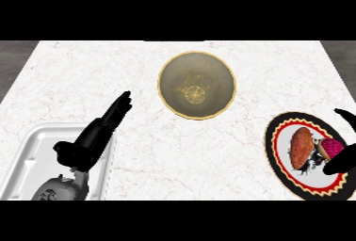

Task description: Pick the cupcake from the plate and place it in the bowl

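On the round black-rimmed plate (288, 181), the right robot hand (344, 157) straddles the pink-frosted cupcake (332, 148), uncurled (left robot hand (94, 136) open, resting), so closing comes next.

Cupcake (332, 148) sat on the plate (285, 162), toward its right side, pink-red top showing, light tan base at its left; partly hidden by a black hand at the frame's right edge. A brown oval item (302, 148) lay just left of it on the same plate. Plate round, white centre, red zigzag ring, black rim, at the surface's right edge. Bowl (197, 84) stood well apart, up and left of the plate; olive-grey inside, gold rim, pale motif at its bottom, nothing in it
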`<state>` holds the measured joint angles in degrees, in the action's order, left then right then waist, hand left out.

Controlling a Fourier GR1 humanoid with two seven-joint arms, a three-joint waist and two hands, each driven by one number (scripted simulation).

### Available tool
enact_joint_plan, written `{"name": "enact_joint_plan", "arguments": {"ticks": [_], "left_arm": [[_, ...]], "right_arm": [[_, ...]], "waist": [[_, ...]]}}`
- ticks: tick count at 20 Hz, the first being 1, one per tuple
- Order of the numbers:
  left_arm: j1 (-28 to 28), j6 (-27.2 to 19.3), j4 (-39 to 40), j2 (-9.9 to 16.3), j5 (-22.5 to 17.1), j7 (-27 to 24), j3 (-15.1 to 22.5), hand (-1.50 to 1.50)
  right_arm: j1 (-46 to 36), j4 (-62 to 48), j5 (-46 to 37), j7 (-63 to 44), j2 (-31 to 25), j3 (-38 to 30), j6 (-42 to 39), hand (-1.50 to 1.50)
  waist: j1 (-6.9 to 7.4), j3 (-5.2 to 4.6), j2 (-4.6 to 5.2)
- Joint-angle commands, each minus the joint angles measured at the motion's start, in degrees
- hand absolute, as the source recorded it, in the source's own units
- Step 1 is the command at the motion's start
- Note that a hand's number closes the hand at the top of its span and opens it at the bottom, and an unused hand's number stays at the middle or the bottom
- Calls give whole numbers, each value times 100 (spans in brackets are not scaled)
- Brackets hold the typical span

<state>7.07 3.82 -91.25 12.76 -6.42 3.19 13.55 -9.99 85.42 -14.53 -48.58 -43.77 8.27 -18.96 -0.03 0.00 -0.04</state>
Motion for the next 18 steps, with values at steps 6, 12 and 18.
{"name": "enact_joint_plan", "arguments": {"ticks": [6, 12, 18], "left_arm": [[-39, 25, -358, -294, 262, 410, -65, 0], [-160, 361, 219, -405, 429, -290, -225, 0], [69, 377, -98, -520, 455, 252, -343, 0]], "right_arm": [[343, -337, -1161, 392, 434, -290, 267, -150], [106, -874, -1529, 624, 792, -549, 89, -150], [11, -1904, -2025, 1434, 1090, -694, 463, -150]], "waist": [[5, 1, 1], [12, 0, 6], [26, 2, 8]]}}
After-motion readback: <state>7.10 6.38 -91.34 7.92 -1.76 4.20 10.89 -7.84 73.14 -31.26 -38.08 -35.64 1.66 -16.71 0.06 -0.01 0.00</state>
